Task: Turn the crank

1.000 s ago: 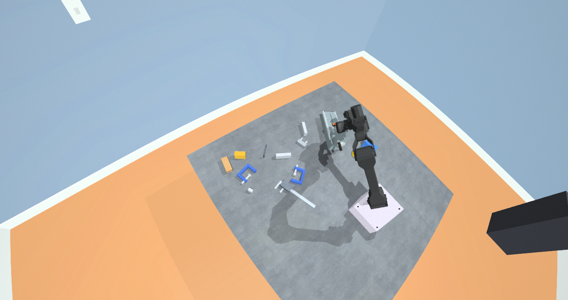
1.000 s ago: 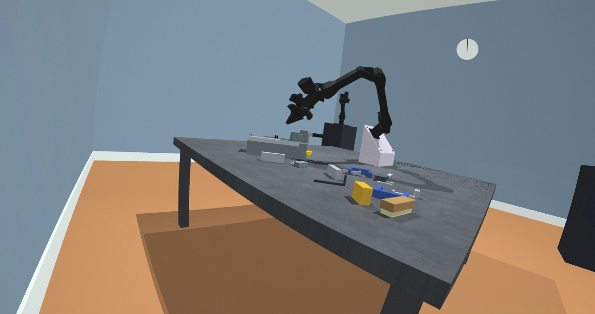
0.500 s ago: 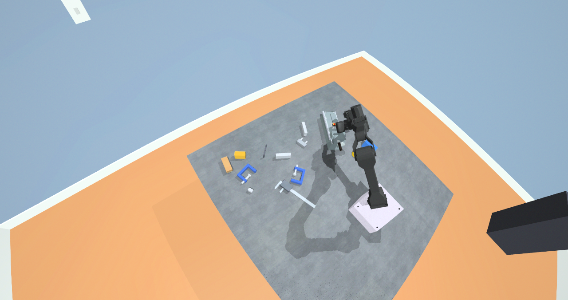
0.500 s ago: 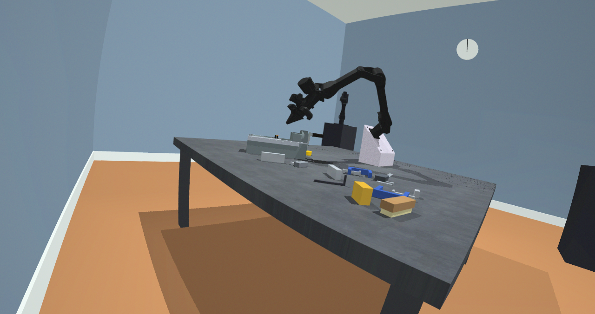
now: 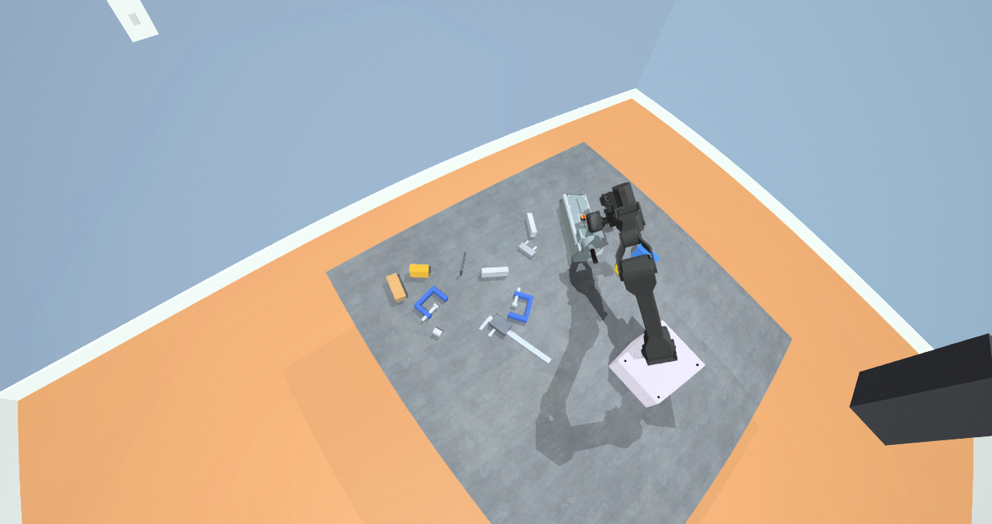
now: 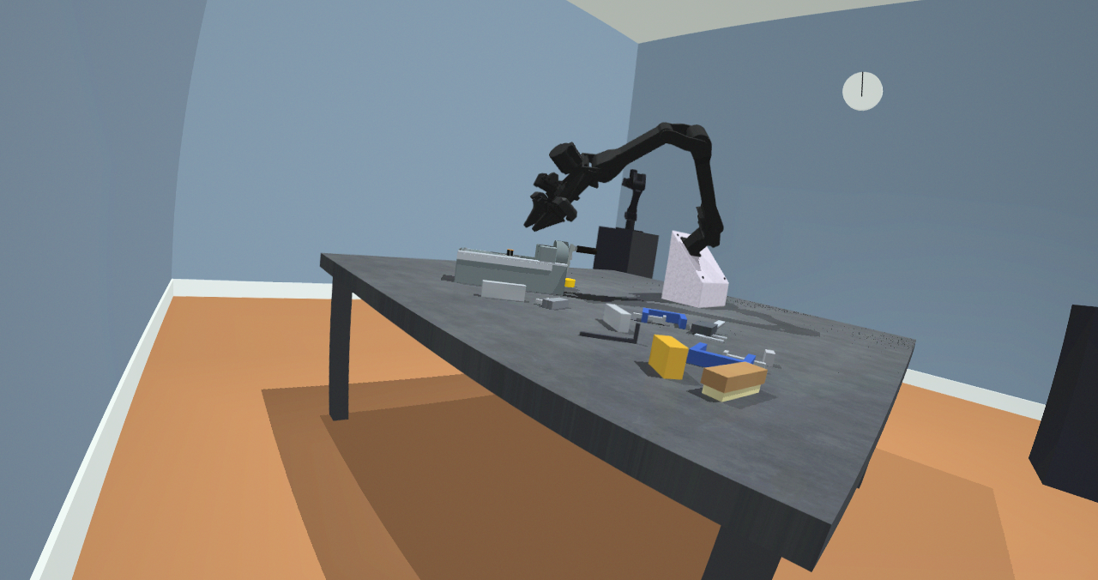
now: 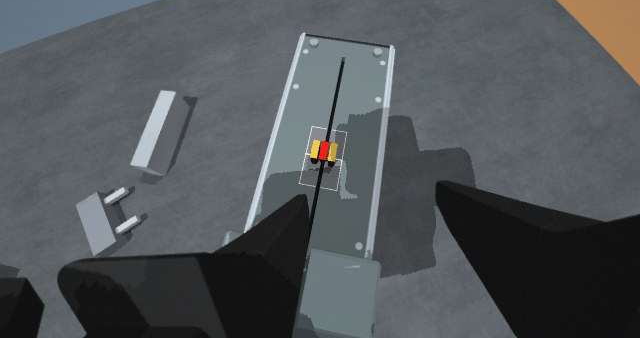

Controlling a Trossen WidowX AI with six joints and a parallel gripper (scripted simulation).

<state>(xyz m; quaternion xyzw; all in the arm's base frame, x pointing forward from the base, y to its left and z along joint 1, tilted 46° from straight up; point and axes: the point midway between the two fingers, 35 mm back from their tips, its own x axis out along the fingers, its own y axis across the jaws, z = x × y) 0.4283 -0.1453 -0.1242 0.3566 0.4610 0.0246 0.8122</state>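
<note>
While claw (image 5: 587,221) (image 6: 529,227) (image 7: 370,197) hovers wide open — red pointer (image 7: 324,150) below, beyond fingertips.

Dark gray bench (image 5: 450,389) (image 6: 475,315) (image 7: 240,63) with a mottled top, carrying a long pale-green machine (image 5: 575,224) (image 6: 503,271) (image 7: 295,123). Beside the machine lie a light gray bar (image 5: 531,225) (image 6: 503,291) (image 7: 160,133) and a gray block with two white pegs (image 5: 527,249) (image 6: 554,303) (image 7: 97,223). Elsewhere rest a hammer-like tool (image 5: 523,343), two blue clamps, a yellow block (image 5: 418,270) (image 6: 667,357) and, near the latter, a tan-topped block (image 5: 396,287) (image 6: 733,379).
</note>
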